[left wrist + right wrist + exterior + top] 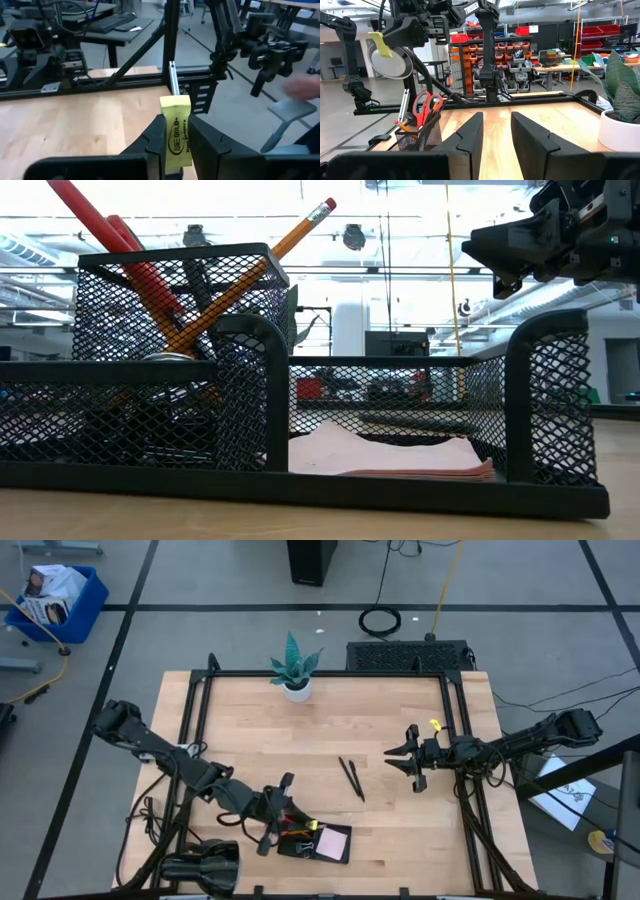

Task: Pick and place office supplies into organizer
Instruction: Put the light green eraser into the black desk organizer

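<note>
Two arms reach over the pale wood table [330, 740], one from each side. Nearest the front edge, the left gripper [277, 808] hangs above the black mesh organizer [318, 844], its arm stretched high from the table's left side; the jaws are pinched on a small yellow piece [177, 131], which stands upright between the fingers [152, 137]. In the organizer's tall cup stand the red-handled scissors [425, 107] and an orange pencil [262, 260], tilted, and a pale pink note pad [385, 454] lies flat in the low compartment beside it. Farther out, near mid-table, two thin black pens [351, 778] lie close together on bare wood. The right gripper [408, 758] hovers right of them, arm level from the right side, jaws apart and holding nothing. At the far edge sits a potted teal plant [295, 668]. Beyond are shelves with red bins [597, 37].
</note>
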Tool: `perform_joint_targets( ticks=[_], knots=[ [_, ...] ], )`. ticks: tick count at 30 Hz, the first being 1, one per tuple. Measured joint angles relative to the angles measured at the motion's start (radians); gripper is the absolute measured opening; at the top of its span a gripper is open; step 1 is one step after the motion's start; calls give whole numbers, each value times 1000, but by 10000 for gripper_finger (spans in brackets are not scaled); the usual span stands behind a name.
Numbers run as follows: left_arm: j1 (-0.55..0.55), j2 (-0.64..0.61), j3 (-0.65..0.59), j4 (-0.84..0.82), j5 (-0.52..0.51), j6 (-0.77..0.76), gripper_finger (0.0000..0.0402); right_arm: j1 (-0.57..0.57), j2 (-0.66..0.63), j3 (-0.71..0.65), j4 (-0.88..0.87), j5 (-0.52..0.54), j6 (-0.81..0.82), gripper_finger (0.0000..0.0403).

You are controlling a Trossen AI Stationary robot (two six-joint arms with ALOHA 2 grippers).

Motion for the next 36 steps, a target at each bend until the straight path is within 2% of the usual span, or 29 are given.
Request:
perform_joint_targets(
  ticks=[11,16,23,26,30,36],
  knots=[
    [-9,0,0,-31,1,-48,65,0,1,0,11,10,0,91],
    [-7,0,0,-32,-39,-88,65,-1,-4,0,146,102,36,91],
    [-4,0,0,-27,-55,-116,65,-1,-6,0,343,104,154,91],
    [-5,0,0,-27,-73,-136,65,0,-4,0,335,101,246,91],
    [-5,0,-4,-27,-82,-140,65,0,-5,0,325,104,293,91],
    [-5,0,-28,-23,-83,-182,65,0,-3,0,186,126,341,91]
  ],
)
